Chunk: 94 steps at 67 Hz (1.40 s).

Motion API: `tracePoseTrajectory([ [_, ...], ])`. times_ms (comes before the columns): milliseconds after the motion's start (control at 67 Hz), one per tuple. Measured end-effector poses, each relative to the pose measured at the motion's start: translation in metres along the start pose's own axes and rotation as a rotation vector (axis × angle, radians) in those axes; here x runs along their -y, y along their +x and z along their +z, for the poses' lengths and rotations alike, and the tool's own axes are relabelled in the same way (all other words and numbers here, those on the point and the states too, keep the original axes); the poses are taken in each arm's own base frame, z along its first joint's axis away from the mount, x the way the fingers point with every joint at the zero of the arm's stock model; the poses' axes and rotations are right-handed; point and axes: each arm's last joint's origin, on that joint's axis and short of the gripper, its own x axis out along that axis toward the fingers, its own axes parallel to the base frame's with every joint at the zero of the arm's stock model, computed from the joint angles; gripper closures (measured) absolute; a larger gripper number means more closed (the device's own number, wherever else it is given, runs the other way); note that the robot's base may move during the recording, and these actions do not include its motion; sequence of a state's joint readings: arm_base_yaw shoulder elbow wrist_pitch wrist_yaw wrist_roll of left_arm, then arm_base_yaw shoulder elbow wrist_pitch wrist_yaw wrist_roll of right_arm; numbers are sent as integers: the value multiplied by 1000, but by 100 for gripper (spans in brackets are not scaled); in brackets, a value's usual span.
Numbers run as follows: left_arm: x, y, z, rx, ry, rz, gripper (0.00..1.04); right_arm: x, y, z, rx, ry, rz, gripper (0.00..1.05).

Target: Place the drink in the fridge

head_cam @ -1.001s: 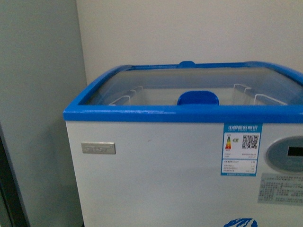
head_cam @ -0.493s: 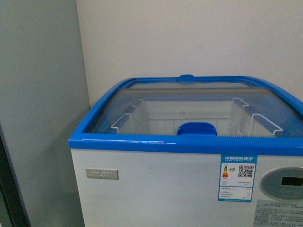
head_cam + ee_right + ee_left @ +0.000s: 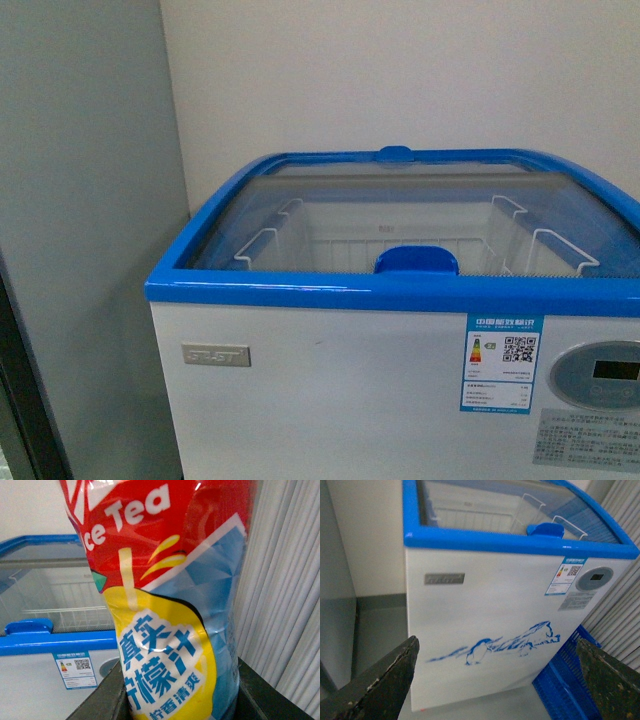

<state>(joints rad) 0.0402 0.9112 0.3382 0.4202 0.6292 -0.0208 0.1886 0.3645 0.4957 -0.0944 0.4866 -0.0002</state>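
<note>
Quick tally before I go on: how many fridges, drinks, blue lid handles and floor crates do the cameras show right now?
fridge: 1
drink: 1
blue lid handles: 2, near and far
blue crate: 1
Total: 5

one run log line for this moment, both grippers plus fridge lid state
right gripper: shut on drink | left gripper: open, empty | fridge: glass lid shut, drink not yet inside
</note>
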Motion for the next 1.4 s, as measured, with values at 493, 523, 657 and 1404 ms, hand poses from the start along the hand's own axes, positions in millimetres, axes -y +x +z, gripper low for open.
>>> tracePoseTrajectory([
  [493, 17, 142, 97, 62, 495, -426, 8, 0, 0, 0, 0, 0, 0, 67],
  [523, 22, 152, 100, 53, 517, -456, 8, 0, 0, 0, 0, 0, 0, 67],
  [657, 36, 184, 106, 17, 575, -555, 8, 0, 0, 0, 0, 0, 0, 67],
  [1404, 56, 314, 75, -49, 891, -670, 8, 0, 0, 0, 0, 0, 0, 67],
])
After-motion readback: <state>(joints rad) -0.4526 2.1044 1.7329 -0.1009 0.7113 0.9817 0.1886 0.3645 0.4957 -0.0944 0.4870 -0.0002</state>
